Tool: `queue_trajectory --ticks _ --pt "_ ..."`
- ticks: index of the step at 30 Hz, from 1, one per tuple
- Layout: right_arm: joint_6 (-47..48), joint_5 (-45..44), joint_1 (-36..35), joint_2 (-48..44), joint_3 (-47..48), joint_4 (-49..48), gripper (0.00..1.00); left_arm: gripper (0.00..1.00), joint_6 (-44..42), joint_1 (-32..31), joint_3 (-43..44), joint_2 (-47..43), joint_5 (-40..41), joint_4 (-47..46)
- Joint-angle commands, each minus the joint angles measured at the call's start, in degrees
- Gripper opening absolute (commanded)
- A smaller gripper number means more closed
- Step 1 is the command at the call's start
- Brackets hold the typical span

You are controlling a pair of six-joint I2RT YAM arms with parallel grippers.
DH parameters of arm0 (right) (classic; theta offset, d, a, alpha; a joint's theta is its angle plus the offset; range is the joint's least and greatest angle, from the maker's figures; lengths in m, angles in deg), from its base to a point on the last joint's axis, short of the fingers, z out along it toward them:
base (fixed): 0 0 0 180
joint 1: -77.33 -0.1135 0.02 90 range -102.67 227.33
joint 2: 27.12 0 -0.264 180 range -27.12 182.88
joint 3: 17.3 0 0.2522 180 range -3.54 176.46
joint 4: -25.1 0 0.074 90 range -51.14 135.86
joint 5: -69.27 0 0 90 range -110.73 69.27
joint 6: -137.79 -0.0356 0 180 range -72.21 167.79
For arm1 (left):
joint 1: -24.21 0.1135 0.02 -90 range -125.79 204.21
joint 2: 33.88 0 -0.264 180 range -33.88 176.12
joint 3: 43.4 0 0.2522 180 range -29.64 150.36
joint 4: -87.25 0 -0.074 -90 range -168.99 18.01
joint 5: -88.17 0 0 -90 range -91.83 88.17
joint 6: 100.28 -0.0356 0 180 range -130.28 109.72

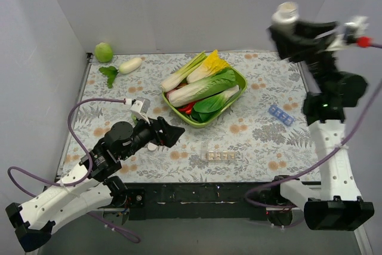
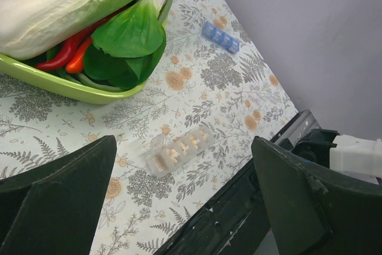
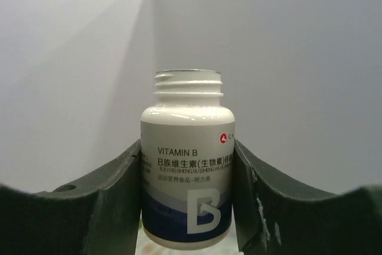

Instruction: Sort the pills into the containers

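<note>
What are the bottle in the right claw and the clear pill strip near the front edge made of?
Vitamin B bottle: probably opaque white plastic, smooth, slightly glossy, with moulded neck threads and printed label. Pill strip: likely thin translucent whitish plastic; tan contents show through its walls.

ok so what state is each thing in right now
bottle, uncapped, upright, held in the right gripper
right gripper, shut on the bottle
left gripper, open, empty
clear pill box, on the table, pills inside
blue pill box, on the table, contents unclear
bowl, full of vegetables
</note>
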Motion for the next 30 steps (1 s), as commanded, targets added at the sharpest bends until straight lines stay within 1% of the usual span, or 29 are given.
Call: queue_trajectory --ticks 1,2,3,4,5,6,7,8,9,10,11,13,15,17,19,20,21,22,23,24,25,26,27,28,30 --pt "13.8 3.9 -24.5 -10.7 -10.8 4.9 0.11 0.98 -1.9 0.2 0.1 0.9 -1.7 -1.5" --pt "15.7 2.5 -24.6 -11.4 -11.0 6.6 0.13 0.98 -2.0 0.2 -0.3 0.7 -2.5 -1.9" --pt "26.4 -4.7 -23.6 -10.7 -7.3 11.7 0.14 0.98 -1.9 0.2 -0.9 0.3 -2.8 -2.4" --pt "28.6 -7.0 -21.5 -9.0 -5.4 13.5 0.13 0.98 -2.1 0.2 -1.3 0.2 -3.1 -3.4" --pt "26.5 -6.6 -11.4 -6.9 -3.8 8.5 0.13 0.98 -2.2 0.2 -1.5 0.2 -3.4 -3.9" --pt "19.2 0.0 -3.6 -2.6 -3.4 1.8 0.13 0.98 -2.5 0.2 -1.6 0.0 -3.6 -4.2" --pt "-0.4 4.1 2.0 -0.1 -3.1 -5.8 0.12 0.98 -2.6 0.2 -1.5 0.2 -3.4 -4.2" --pt "-4.3 7.6 4.6 1.9 -2.5 -11.4 0.11 0.98 -2.8 0.2 -1.3 0.2 -3.5 -3.9" --pt "-5.2 9.8 4.2 1.7 -2.6 -12.2 0.11 0.98 -2.8 0.2 -1.5 0.2 -3.5 -3.8" --pt "-1.1 9.1 2.3 0.3 -6.9 -11.9 0.11 0.98 -2.7 0.3 -1.6 -0.1 -3.5 -3.5" --pt "1.2 8.9 -1.8 -1.3 -8.7 -11.7 0.12 0.98 -2.4 0.2 -2.0 -0.5 -3.8 -3.5" --pt "3.7 10.7 -5.5 -5.1 -13.7 -9.5 0.12 0.98 -2.1 0.2 -3.3 -1.0 -3.7 -3.5" --pt "4.9 12.4 -6.7 -8.4 -17.3 -10.8 0.12 0.98 -2.1 0.2 -3.9 -1.9 -3.5 -3.5" --pt "8.2 13.9 -9.6 -10.8 -21.3 -9.0 0.12 0.98 -2.1 0.2 -4.2 -2.3 -3.3 -3.0" --pt "9.9 18.1 -11.0 -13.9 -23.9 -6.8 0.12 0.98 -2.4 0.2 -4.3 -2.6 -3.2 -2.5" --pt "10.9 20.0 -12.3 -14.9 -26.9 -6.0 0.12 0.98 -2.5 0.2 -4.5 -2.8 -3.0 -2.2" --pt "13.3 24.4 -13.0 -17.2 -28.7 -4.6 0.11 0.98 -2.5 0.2 -4.6 -3.2 -2.8 -2.1" --pt "15.0 27.0 -13.6 -18.2 -30.1 -2.4 0.12 0.98 -2.5 0.2 -4.7 -3.4 -2.5 -1.8" --pt "17.4 29.6 -14.8 -20.3 -31.3 3.4 0.11 0.98 -2.5 0.2 -5.2 -3.7 -1.9 -1.6" --pt "25.5 33.2 -15.5 -21.5 -34.1 8.4 0.11 0.98 -2.3 0.2 -5.5 -4.2 -1.6 -1.5" --pt "30.9 34.1 -17.1 -22.7 -35.0 14.1 0.11 0.98 -2.1 0.2 -5.8 -4.6 -1.4 -1.6" --pt "39.2 34.4 -18.0 -23.9 -35.3 30.6 0.11 0.98 -1.8 0.2 -6.2 -4.8 -1.0 -1.6" --pt "46.1 33.9 -18.8 -25.2 -35.3 38.0 0.12 0.98 -1.5 0.2 -6.8 -4.8 -0.7 -1.8" --pt "58.3 33.4 -20.4 -25.4 -35.3 44.4 0.12 0.98 -1.3 0.2 -7.1 -4.9 -0.4 -1.8" --pt "66.1 30.0 -22.0 -24.6 -35.5 60.4 0.12 0.98 0.4 0.2 -8.2 -4.9 0.8 -1.7"
